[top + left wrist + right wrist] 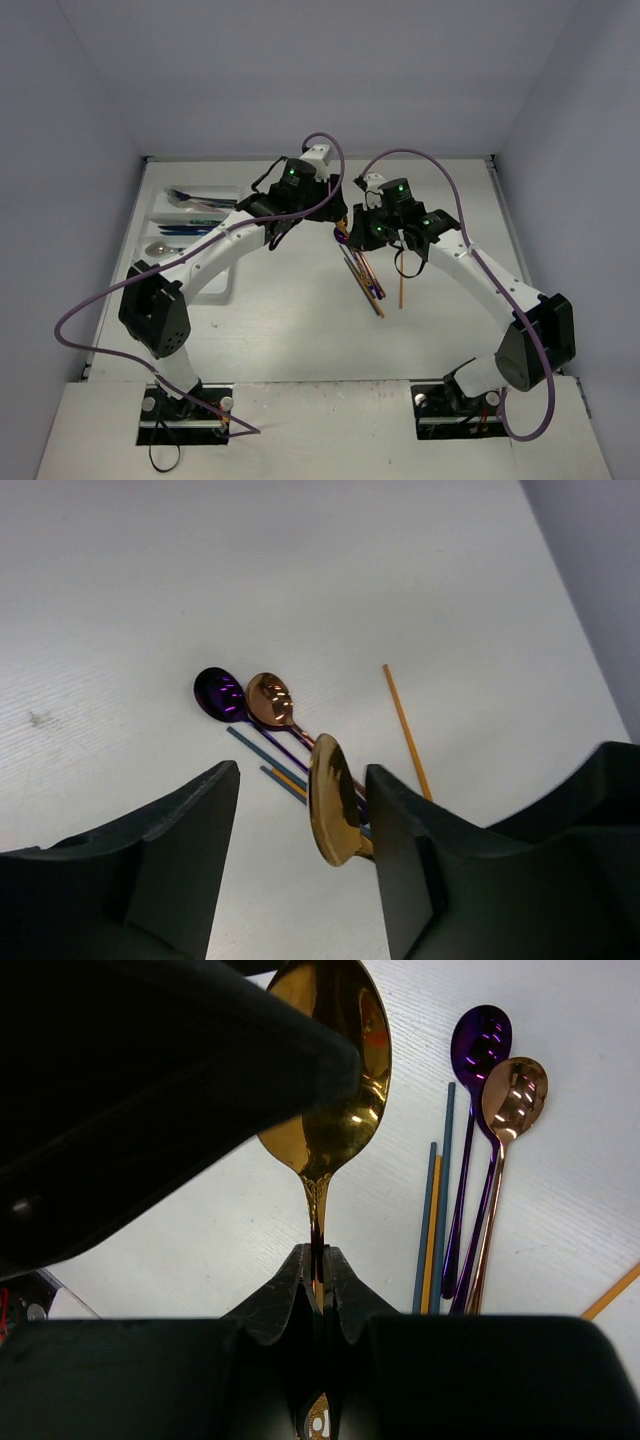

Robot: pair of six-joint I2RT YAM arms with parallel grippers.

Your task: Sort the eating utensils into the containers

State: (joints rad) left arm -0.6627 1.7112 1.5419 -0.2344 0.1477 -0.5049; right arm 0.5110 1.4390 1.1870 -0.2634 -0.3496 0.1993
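hanging above the table (150, 600) between the two arms, the gold spoon (335, 1090) is pinched low on its handle by the right gripper (318, 1270), whose fingers are pressed together on the thin stem so that the bowl sticks out free in front of them; this leaves the wide end clear for something else to take

the left gripper (298, 825) has its jaws spread on either side of that bowl, which the left wrist view shows edge-on in the gap, close to one finger and well apart from the other; whether it touches the near finger i cannot tell

this reads as a handover in mid-air: the white tray (160, 212) lies at the far left of the table, on the left arm's side, while the loose utensils sit nearer the right arm, so passing the spoon across spares the right arm a long reach

on the table below lie the purple spoon (218, 693) and the copper spoon (268, 698) with bowls side by side, a pair of blue-grey handles (262, 757) beside them and a thin orange stick (405, 730) a little apart, all not yet sorted

some blue and teal utensils (195, 203) already rest in the tray's compartments, so the sorting seems partly done
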